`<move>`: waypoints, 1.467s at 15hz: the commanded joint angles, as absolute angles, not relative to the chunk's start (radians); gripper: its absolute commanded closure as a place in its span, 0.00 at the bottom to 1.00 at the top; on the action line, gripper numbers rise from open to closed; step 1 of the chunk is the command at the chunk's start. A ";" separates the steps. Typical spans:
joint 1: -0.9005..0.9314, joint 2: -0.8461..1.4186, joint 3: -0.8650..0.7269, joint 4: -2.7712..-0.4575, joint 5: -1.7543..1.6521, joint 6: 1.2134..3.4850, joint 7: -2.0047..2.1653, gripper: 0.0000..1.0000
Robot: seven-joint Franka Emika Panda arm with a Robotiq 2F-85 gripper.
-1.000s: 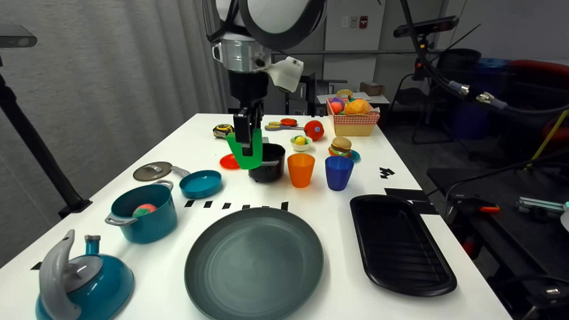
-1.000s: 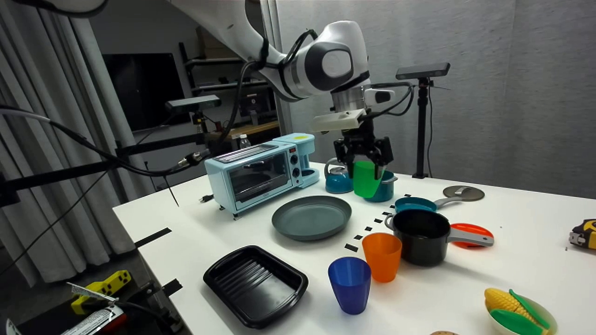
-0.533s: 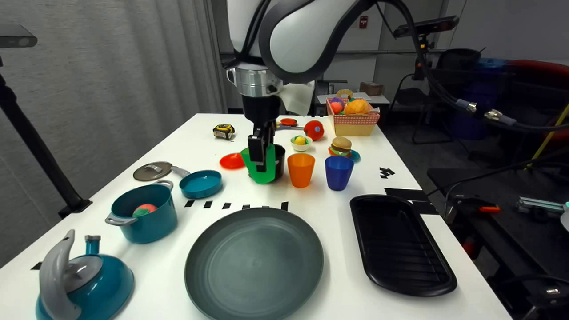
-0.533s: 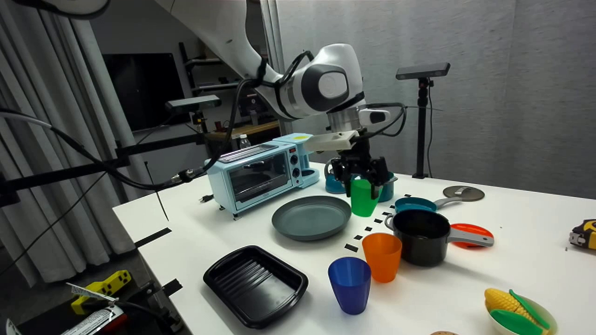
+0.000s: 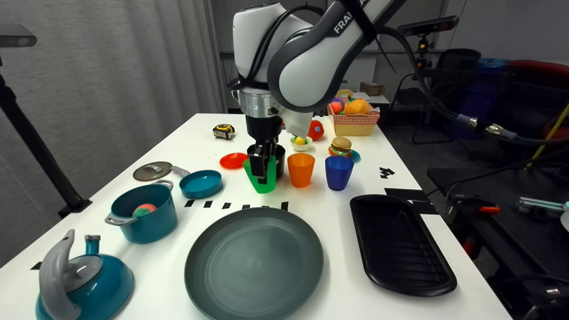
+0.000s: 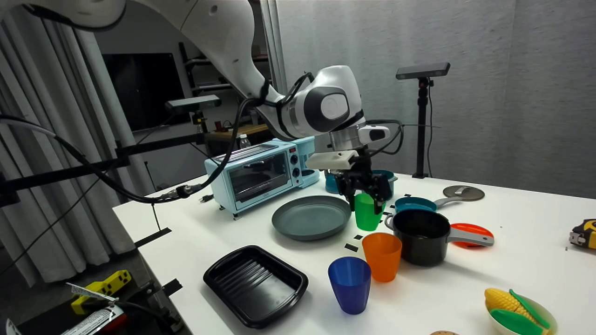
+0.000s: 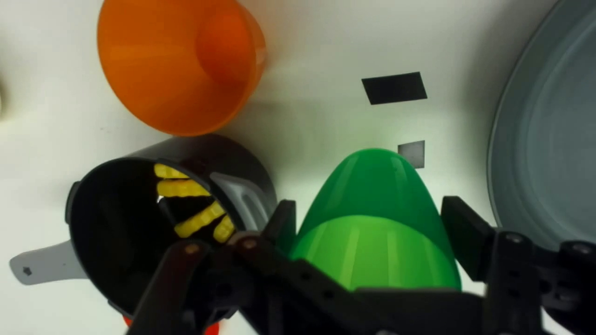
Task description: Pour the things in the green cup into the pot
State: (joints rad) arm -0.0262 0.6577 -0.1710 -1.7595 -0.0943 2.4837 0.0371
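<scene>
My gripper [image 5: 262, 178] is shut on the green cup [image 5: 264, 188], with one finger on each side of it. The gripper [image 6: 366, 210] and the upright green cup [image 6: 368, 219] are also in the other exterior view, low over the table; whether the cup touches it I cannot tell. In the wrist view the gripper [image 7: 371, 218] holds the cup [image 7: 375, 186]; its inside is hidden. The black pot [image 6: 423, 249] stands beside the cup, apart from it. The wrist view shows the pot [image 7: 223, 156] with several yellow wavy sticks [image 7: 184, 188] inside.
The orange cup [image 6: 382, 260] stands close to the pot, and the blue cup [image 6: 351, 288] beyond it. A grey plate [image 5: 254, 262], black tray [image 5: 400, 244], teal pot [image 5: 149, 222] and teal pan [image 5: 201, 184] lie around. A toaster oven [image 6: 260, 174] stands behind.
My gripper has moved down toward the table with the green cup in it, and in an exterior view somewhat to the right. The pot and other objects have not moved.
</scene>
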 commanded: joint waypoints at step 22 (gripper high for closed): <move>0.019 0.736 -0.168 -1.717 -0.144 2.554 0.087 0.03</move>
